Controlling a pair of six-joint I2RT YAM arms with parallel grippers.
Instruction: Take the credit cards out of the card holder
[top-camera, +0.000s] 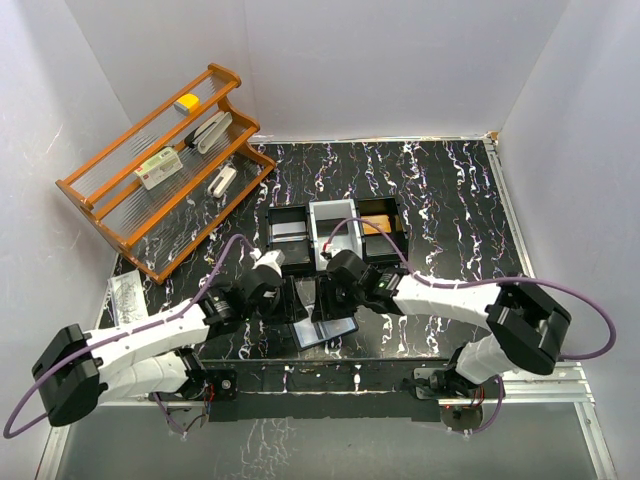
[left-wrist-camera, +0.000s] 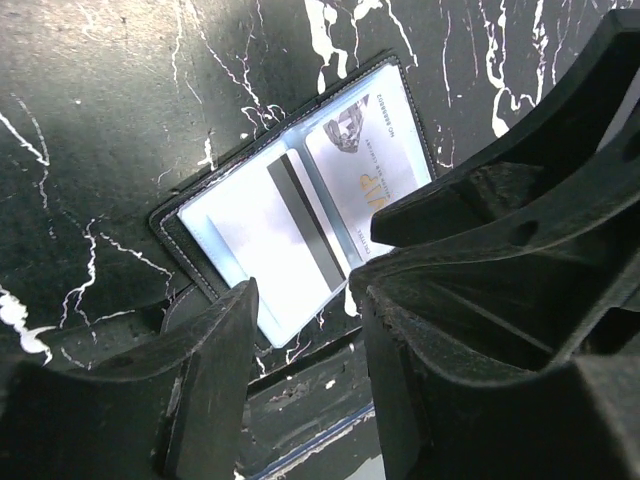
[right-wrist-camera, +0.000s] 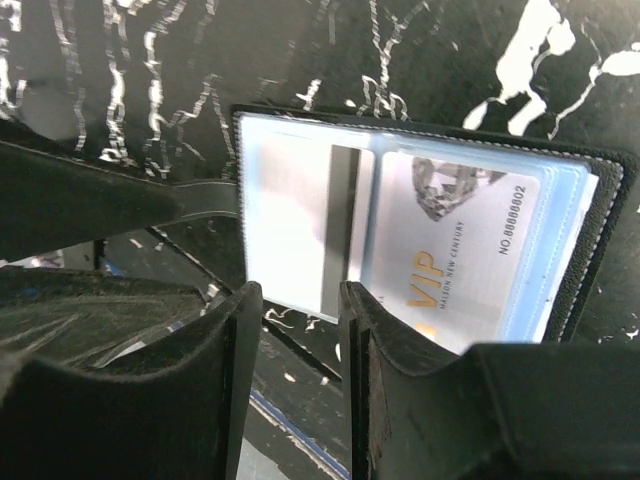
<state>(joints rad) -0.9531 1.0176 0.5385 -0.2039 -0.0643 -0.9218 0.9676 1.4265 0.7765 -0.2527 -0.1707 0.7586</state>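
As both cards sit fully inside their clear pockets, nothing is out yet, and the step in hand looks like the approach for the first pull. The card holder (top-camera: 325, 330) lies open flat, inside up, on the worktop (top-camera: 450, 220) near its front edge, between the two arms. The left gripper (left-wrist-camera: 305, 300) hovers over it, jaws partly spread, nothing between them. The right gripper (right-wrist-camera: 297, 295) is the same, jaws apart and empty, tips at the holder's near edge by the fold; can't tell if they touch. Next move, as I judge it: one gripper pins the holder down while the other catches a card edge and slides it out of its pocket. The cards are thin and the plastic slick, so there is little to pinch. The holder is black outside with pale stitching along the rim, glossy light blue-grey inside. One pocket shows a white card (right-wrist-camera: 300, 230) with a dark magnetic stripe, the other a VIP card (right-wrist-camera: 450, 250) with gold lettering and a printed number.
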